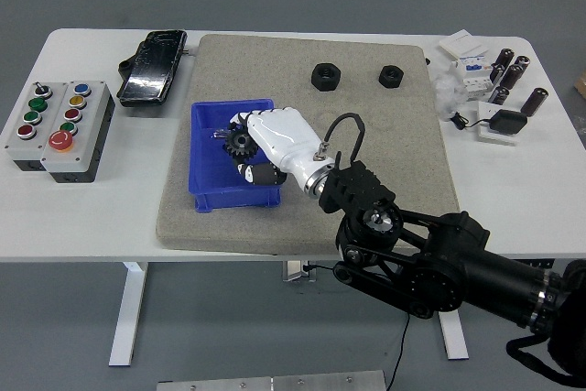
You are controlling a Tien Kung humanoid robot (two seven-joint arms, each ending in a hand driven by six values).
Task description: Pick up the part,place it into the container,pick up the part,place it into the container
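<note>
My right hand (249, 155), white with a black arm, reaches in from the lower right and is over the blue container (209, 191) on the grey mat. Its fingers are shut on a black gear (242, 144), held inside or just above the container's opening. A small clear piece with a black bit lies in the container near its far wall (222, 133). Two black nuts (323, 75) (391, 75) sit at the mat's far side. The small black gear seen earlier on the mat is hidden behind my wrist.
The grey foam mat (385, 125) covers the table's middle. Two button boxes (59, 125) stand at the left, a black device (154, 64) at the far left of the mat. Capacitors and white electrical parts (490, 75) lie at the far right.
</note>
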